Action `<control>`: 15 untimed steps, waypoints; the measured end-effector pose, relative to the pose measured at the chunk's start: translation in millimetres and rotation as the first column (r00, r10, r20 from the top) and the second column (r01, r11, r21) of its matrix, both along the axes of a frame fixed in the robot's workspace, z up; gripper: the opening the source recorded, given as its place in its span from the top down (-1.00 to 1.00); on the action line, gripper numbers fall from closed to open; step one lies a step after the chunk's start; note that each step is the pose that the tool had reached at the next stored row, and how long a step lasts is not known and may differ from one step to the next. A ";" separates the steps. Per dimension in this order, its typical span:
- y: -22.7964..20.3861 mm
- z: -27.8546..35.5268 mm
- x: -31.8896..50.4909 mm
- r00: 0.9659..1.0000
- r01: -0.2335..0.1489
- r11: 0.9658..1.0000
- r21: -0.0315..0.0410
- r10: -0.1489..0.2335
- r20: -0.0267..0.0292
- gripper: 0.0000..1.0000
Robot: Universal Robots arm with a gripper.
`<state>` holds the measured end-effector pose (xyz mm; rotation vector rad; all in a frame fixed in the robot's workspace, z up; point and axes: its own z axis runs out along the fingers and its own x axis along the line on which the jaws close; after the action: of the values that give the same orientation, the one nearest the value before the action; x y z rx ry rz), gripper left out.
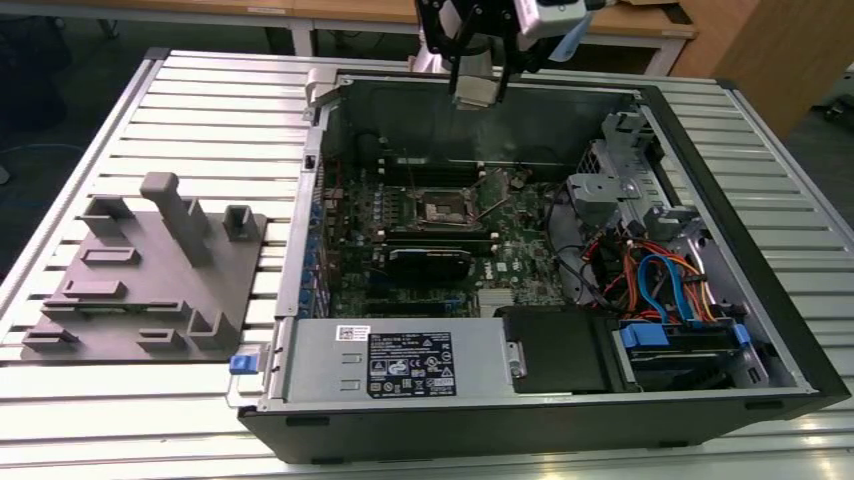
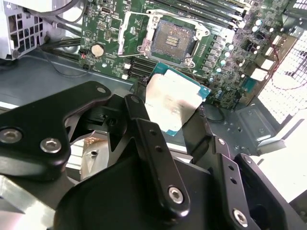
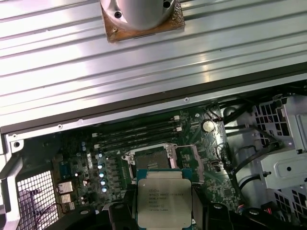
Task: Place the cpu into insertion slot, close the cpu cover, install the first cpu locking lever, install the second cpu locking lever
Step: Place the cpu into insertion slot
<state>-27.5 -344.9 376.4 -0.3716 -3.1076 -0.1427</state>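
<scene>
My gripper (image 1: 477, 92) hangs high over the far wall of the open computer case (image 1: 747, 330). It is shut on the cpu (image 2: 172, 98), a flat square chip with a dull silver top and a green edge, held by two opposite sides between the black fingers (image 2: 144, 124). The first wrist view shows the cpu (image 3: 164, 199) just short of the insertion slot (image 3: 152, 160), well above the green board. The slot (image 2: 175, 40) lies bare with its dark contact field showing. The cpu cover (image 2: 125, 36) stands swung open at one side of it. In the exterior view the slot (image 1: 445, 207) sits mid-board.
Long black memory slots (image 3: 134, 132) run beside the slot. Orange and blue cables (image 1: 667, 280) and a metal drive cage (image 1: 621, 180) fill the exterior view's right of the case. A power supply (image 1: 387, 365) lies at the front. A grey fixture plate (image 1: 147, 270) sits on the slatted table (image 1: 200, 110).
</scene>
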 end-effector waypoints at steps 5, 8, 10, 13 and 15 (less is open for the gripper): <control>0.0 0.0 0.0 1.000 0.013 1.000 0.000 -0.013 0.000 -0.08; 0.0 0.0 0.0 1.000 0.013 1.000 0.000 -0.013 0.000 -0.08; 0.0 0.0 0.0 1.000 0.013 1.000 0.000 -0.013 0.000 -0.08; 0.0 0.0 0.0 1.000 0.013 1.000 0.000 -0.013 0.000 -0.08; 0.0 0.0 0.0 1.000 0.013 1.000 0.000 -0.013 0.000 -0.08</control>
<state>-27.5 -344.9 376.4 -0.3914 -3.1057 -0.1428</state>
